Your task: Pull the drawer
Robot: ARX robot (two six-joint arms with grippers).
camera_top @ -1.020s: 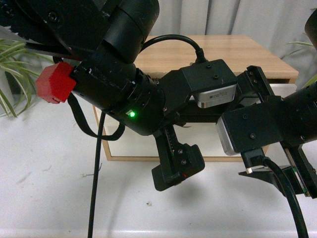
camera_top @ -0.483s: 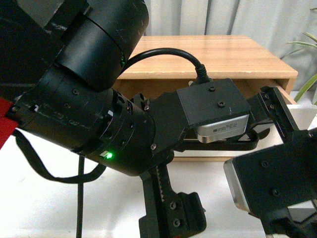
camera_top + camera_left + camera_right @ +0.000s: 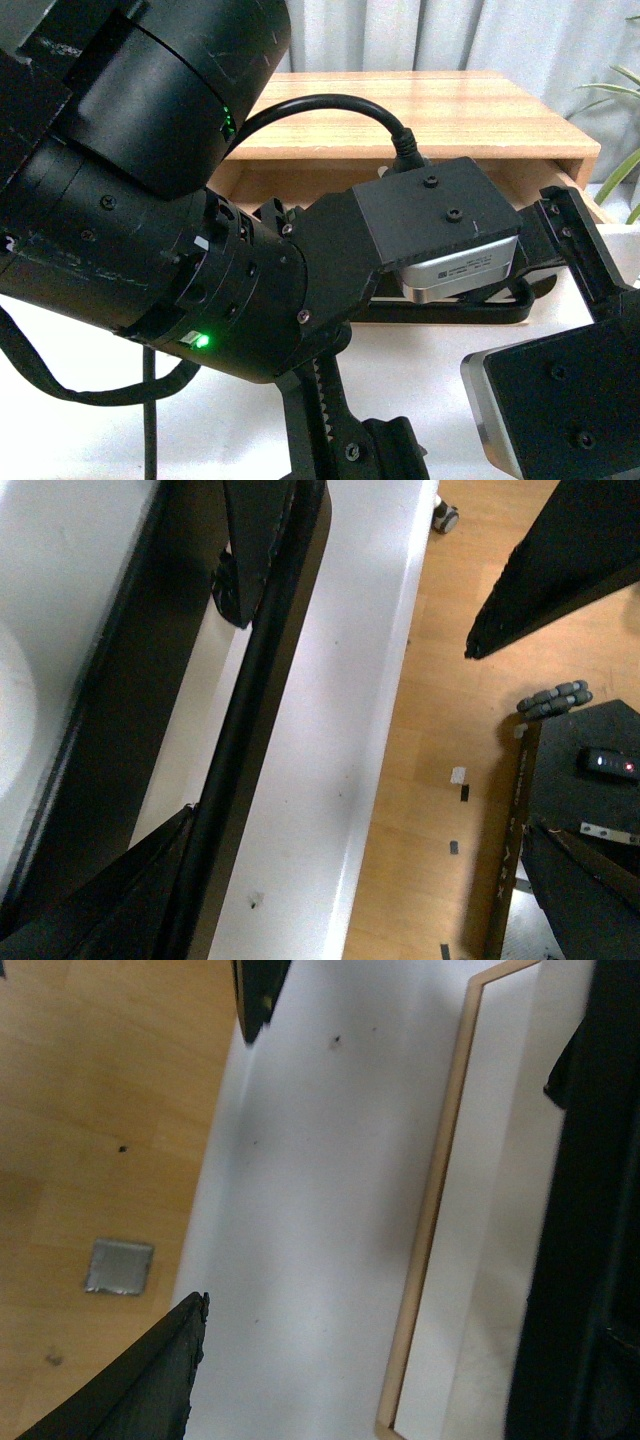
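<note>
The drawer's long black bar handle (image 3: 248, 695) runs across the left wrist view, and my left gripper (image 3: 212, 715) stands open with the bar between its two fingers (image 3: 250, 560). In the front view the handle (image 3: 470, 312) shows below the left wrist camera. The drawer's white front is mostly hidden by my arm. A dark opening (image 3: 300, 180) gapes under the wooden cabinet top (image 3: 450, 110), and the drawer's light wood side (image 3: 588, 198) sticks out at the right. My right gripper (image 3: 225, 1165) is open at the handle too, with one finger over the white table.
A plain white lower drawer front with a light wood frame (image 3: 430, 1260) lies beside the right gripper. The white table (image 3: 330, 730) ends at an edge with wood floor (image 3: 440, 730) beyond. Plant leaves (image 3: 615, 85) stand at the back right. My left arm (image 3: 150, 200) blocks much of the front view.
Both arms have come back toward the camera and fill more of the front view. The handle came with them, and a dark opening has appeared under the cabinet top.
</note>
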